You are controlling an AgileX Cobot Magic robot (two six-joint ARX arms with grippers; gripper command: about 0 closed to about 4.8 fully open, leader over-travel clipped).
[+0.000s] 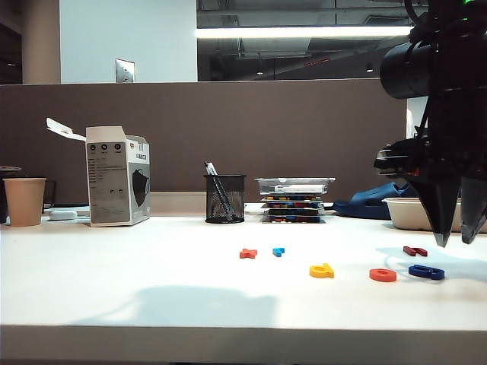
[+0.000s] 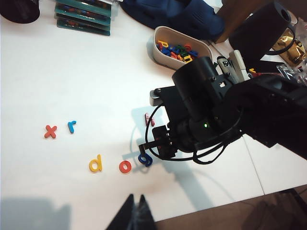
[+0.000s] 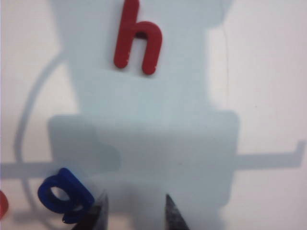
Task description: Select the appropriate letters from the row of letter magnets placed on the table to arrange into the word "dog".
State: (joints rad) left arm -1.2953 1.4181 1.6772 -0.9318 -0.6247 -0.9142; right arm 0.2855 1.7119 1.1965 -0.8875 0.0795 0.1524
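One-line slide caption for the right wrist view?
Right gripper, open and empty, above the table beside the dark blue "g", dark red "h" beyond.

A yellow "d" (image 2: 96, 164), orange-red ring "o" (image 2: 125, 166) and dark blue "g" (image 2: 145, 159) lie flat in a line on the white table (image 2: 86, 86)

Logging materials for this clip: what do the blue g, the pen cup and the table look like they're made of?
Blue g: likely moulded plastic, glossy, with thick rounded edges. Pen cup: black wire mesh, probably metal, see-through weave. Table: smooth matte white top, likely laminate; unsure.
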